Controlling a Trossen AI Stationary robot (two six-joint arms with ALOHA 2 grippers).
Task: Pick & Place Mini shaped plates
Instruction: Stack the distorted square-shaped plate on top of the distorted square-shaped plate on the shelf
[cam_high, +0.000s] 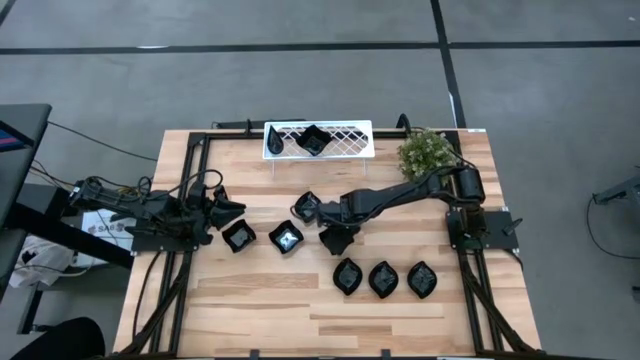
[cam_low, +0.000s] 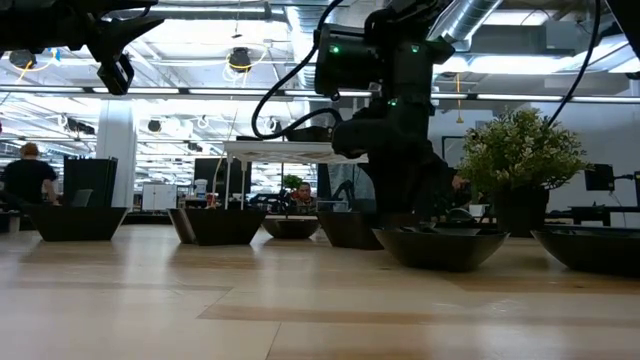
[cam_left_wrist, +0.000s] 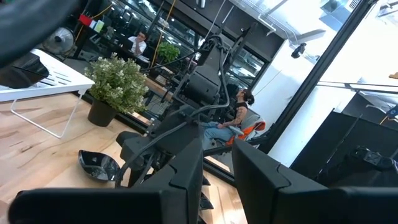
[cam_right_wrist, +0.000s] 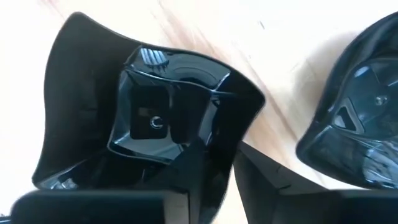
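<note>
Right gripper (cam_high: 334, 240) low over the pale wooden counter (cam_high: 250, 300), its jaws partly open around the rim of a small glossy black rounded-square plate (cam_right_wrist: 165, 118).

In the right wrist view one finger sits inside that plate's edge and the other outside it, so the jaws look part-closed on the wall; a firm grip cannot be confirmed. The left gripper (cam_high: 222, 208) waits at the counter's left side, jaws partly open and holding nothing. More glossy black mini plates lie about: two square ones (cam_high: 239, 236) (cam_high: 286, 238) left of centre, three leaf-shaped ones (cam_high: 348, 276) in a row nearer the front, and two (cam_high: 312, 140) in the white lattice tray (cam_high: 350, 140) at the back edge, beside a green potted plant (cam_high: 425, 152). Behind is a bright open workshop with people seated far off. No writing is readable.
</note>
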